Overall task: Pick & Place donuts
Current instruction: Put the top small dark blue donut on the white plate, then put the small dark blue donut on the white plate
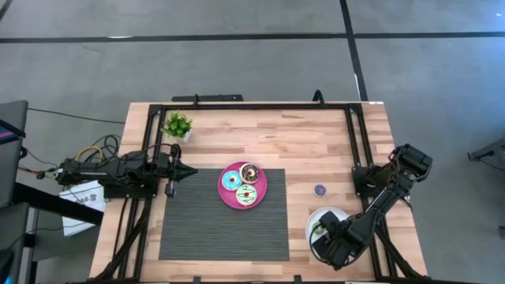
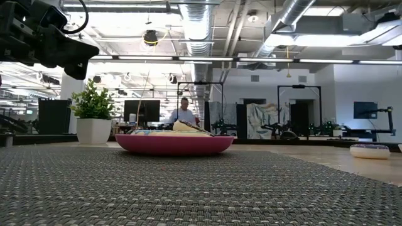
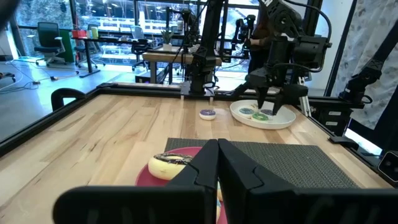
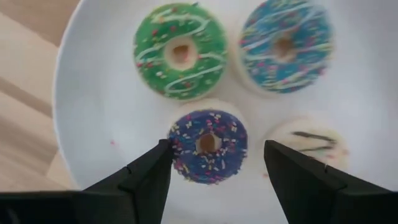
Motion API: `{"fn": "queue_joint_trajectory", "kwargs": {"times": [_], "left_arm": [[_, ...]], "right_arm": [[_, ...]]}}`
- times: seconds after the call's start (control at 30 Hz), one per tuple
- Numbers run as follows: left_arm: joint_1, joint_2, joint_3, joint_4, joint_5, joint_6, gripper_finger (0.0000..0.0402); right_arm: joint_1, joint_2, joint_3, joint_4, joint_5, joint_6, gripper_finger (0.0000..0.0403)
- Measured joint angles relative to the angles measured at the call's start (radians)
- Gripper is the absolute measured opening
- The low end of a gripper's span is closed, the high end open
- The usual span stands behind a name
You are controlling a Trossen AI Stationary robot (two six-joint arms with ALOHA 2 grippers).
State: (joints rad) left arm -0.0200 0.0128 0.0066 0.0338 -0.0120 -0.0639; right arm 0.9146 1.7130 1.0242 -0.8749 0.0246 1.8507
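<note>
A white plate (image 4: 93,124) near the table's right front holds several donuts: green (image 4: 180,53), blue (image 4: 286,46), cream (image 4: 308,143) and a dark purple-blue sprinkled one (image 4: 208,144). My right gripper (image 4: 214,149) points down over this plate, open, with a finger on either side of the sprinkled donut, which lies flat on the plate. The pink plate (image 1: 260,197) on the grey mat carries a blue (image 1: 230,181), a chocolate (image 1: 250,171) and a green-and-cream donut (image 1: 246,194). My left gripper (image 1: 192,170) waits shut and level, left of the pink plate.
One purple donut (image 1: 319,190) lies alone on the bare wood between the two plates. A small potted plant (image 1: 177,125) stands at the far left. The grey woven mat (image 1: 221,229) covers the table's near middle. Black frame rails (image 1: 351,134) run along the table's edges.
</note>
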Motion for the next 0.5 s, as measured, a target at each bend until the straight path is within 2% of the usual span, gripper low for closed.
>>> {"fn": "queue_joint_trajectory", "kwargs": {"times": [0.27,0.5], "left_arm": [[0.000,0.000,0.000,0.000,0.000,0.000,0.0000],[0.000,0.000,0.000,0.000,0.001,0.000,0.0000]], "right_arm": [[0.000,0.000,0.052,-0.167,0.012,-0.019,0.0245],[-0.021,-0.035,0.059,-0.191,0.138,-0.078,0.0239]]}}
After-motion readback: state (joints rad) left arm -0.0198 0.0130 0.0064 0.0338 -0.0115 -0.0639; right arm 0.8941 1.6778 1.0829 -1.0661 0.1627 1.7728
